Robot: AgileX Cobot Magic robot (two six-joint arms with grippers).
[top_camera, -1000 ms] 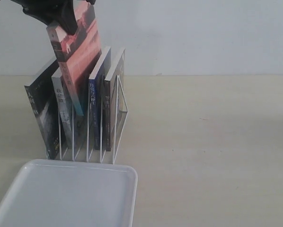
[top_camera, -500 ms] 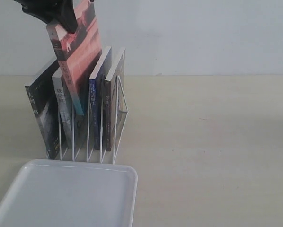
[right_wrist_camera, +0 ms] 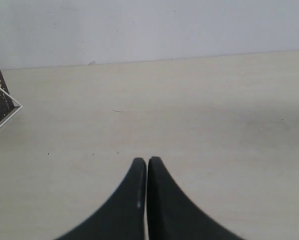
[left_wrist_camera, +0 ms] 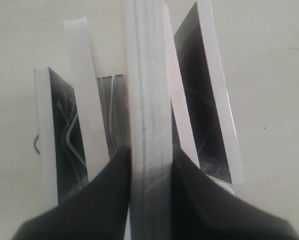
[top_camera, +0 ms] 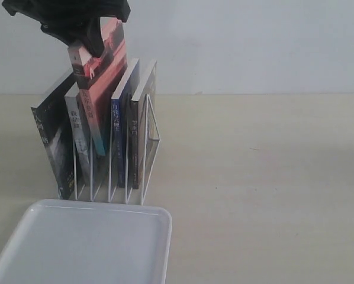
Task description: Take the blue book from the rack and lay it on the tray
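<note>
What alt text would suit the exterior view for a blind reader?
The robot's black left gripper pinches the top of a red-covered book, which stands taller than four other books in a white wire rack on a pale table. A white tray lies nearer the camera.

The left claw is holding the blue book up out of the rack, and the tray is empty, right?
Not the blue book: the left gripper holds a red-covered book. The exterior view shows the blue book standing in the rack beside it, untouched. The rest is right: the held book sticks up out of the rack, and the tray is empty.
</note>
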